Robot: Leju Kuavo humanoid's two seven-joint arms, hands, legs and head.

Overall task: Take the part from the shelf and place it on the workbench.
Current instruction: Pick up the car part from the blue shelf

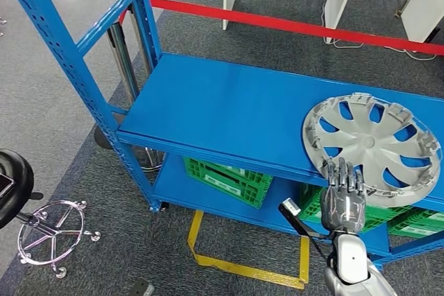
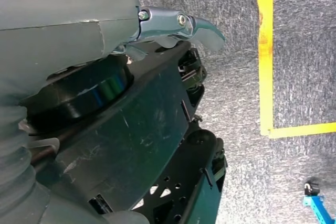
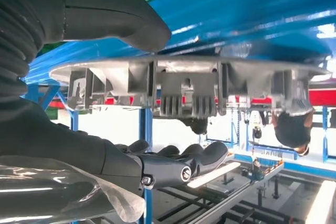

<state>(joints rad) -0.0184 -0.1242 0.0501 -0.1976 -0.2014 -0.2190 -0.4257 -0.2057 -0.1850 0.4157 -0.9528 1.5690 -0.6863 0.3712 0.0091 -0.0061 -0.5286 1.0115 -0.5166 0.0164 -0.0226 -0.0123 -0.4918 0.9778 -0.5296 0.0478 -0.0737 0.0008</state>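
At the front edge of the blue shelf point(image 1: 220, 112), the right hand point(image 1: 343, 199) is raised with its dark fingers point(image 1: 340, 171) upright and slightly apart, holding nothing; the fingertips overlap the near rim of the part point(image 1: 372, 140) in the head view. From the right wrist, the thick grey thumb point(image 3: 118, 17) and the darker fingers point(image 3: 190, 158) lie on either side of the part's rim point(image 3: 186, 85), apart from it. The part is a round, silver-grey plastic wheel cover with curved spoke openings and ribbed clips along its edge, lying flat on the smooth painted metal shelf, overhanging the front. Green slotted plastic crates point(image 1: 230, 179) sit on the lower shelf. Beneath is coarse grey carpet point(image 1: 157, 254) with yellow tape point(image 1: 246, 268). The left hand point(image 2: 186, 27) hangs over the carpet; whether its fingers are spread or curled I cannot tell.
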